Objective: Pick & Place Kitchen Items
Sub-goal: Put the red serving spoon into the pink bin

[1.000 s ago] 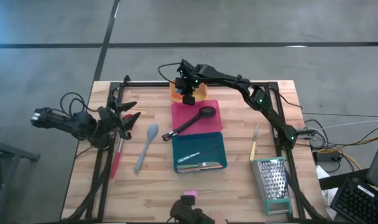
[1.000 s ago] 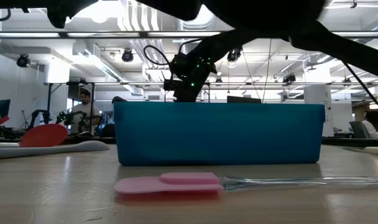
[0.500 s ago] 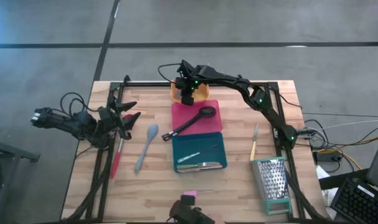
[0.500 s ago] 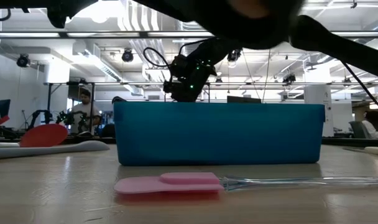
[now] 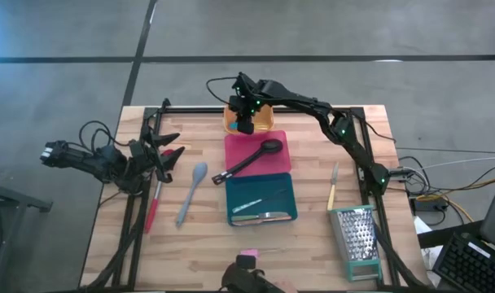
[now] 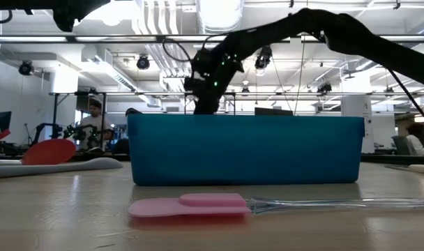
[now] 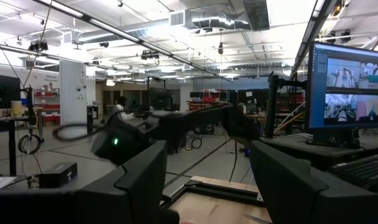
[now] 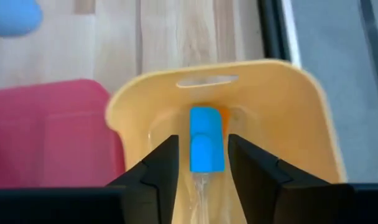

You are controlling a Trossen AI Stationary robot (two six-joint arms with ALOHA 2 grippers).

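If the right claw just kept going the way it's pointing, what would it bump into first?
Probably the blue spatula lying in the orange tray: the right gripper points down at it, fingers open on either side. Depth is unclear.

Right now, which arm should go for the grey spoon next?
Left. The left gripper waits open beside the grey spoon; the right gripper is over the orange tray, above a blue spatula.
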